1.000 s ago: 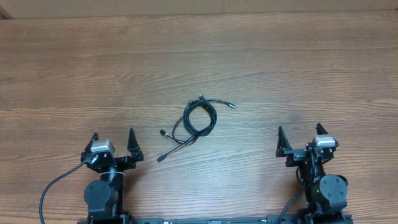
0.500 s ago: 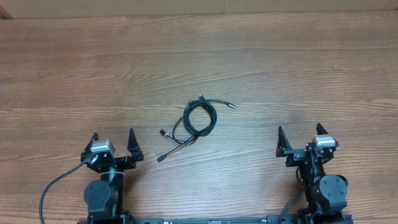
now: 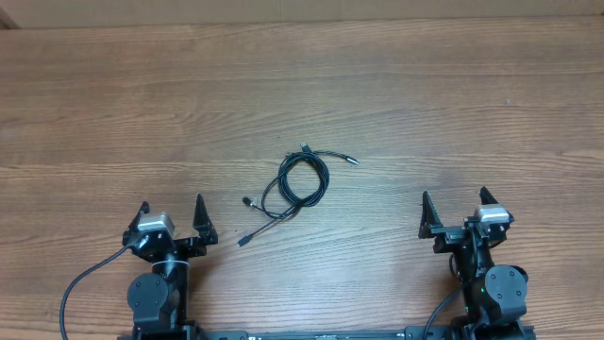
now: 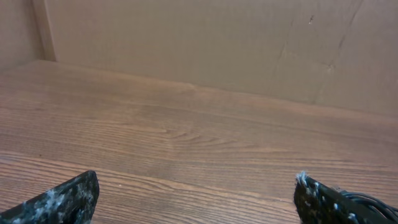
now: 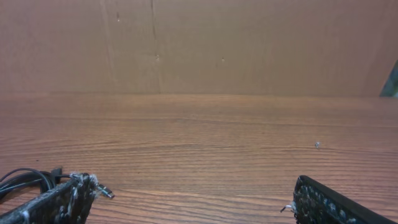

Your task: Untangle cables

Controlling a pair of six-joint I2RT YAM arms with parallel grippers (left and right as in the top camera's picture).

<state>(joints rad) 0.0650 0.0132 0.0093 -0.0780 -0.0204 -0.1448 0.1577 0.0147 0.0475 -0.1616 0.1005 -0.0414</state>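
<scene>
The cables [image 3: 283,181] lie at the middle of the wooden table [image 3: 425,94] as one small tangled coil of thin black cords. Plug ends stick out toward the right [image 3: 350,160] and the lower left [image 3: 243,241]. My left gripper [image 3: 172,210] hovers near the front edge, left of and below the coil, open and empty. My right gripper [image 3: 454,200] hovers at the front right, also open and empty. In the right wrist view the cables [image 5: 25,177] show at the far left, partly behind the left finger [image 5: 62,202]. The left wrist view shows only bare wood between open fingers [image 4: 62,199].
A brown cardboard wall [image 5: 249,43] stands along the table's far side. The arm bases [image 3: 156,297] and their thick black cables [image 3: 75,283] occupy the front edge.
</scene>
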